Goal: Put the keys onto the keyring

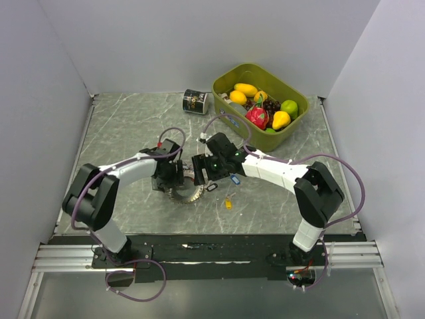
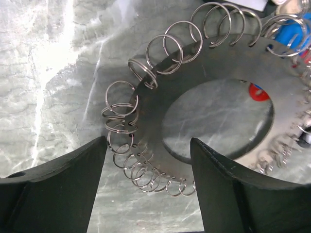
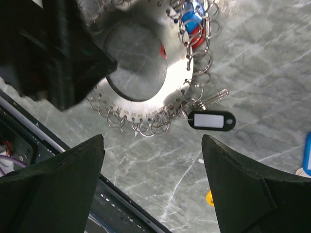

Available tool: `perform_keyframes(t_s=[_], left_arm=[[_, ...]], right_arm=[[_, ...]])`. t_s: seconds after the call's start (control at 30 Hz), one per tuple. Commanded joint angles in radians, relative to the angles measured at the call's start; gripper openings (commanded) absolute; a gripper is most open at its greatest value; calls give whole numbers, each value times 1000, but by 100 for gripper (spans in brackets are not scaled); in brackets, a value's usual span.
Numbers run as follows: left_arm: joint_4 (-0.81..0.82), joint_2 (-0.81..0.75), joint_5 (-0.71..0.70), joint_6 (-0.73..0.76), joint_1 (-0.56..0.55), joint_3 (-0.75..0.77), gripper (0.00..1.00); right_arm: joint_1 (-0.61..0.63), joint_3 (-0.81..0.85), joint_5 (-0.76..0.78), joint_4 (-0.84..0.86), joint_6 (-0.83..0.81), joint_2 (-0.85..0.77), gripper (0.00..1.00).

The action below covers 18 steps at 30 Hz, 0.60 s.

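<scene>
Keyring (image 1: pixel 188 194) flat on table (image 1: pixel 133 126), between both grippers

Left gripper (image 2: pixel 146 145) spread wide, straddling the ring's rim, clasping nothing; right gripper (image 3: pixel 153 141) equally spread, empty, above the ring's edge; loose blue-tagged key (image 3: pixel 307 153) off rightward, nearer the right arm.

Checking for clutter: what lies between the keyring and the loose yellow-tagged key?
The black-tagged key, at the keyring's rim; past it, bare table up to the yellow-tagged key. The right wrist view shows it.
</scene>
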Motion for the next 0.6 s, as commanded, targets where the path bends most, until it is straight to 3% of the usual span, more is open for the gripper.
perform_keyframes(t_s=[0.0, 0.57], left_arm=[[-78, 64, -140, -26, -41, 66, 76], [-193, 259, -309, 144, -101, 233, 60]], right_arm=[[-5, 51, 40, -27, -12, 18, 88], [-93, -116, 42, 27, -49, -126, 89]])
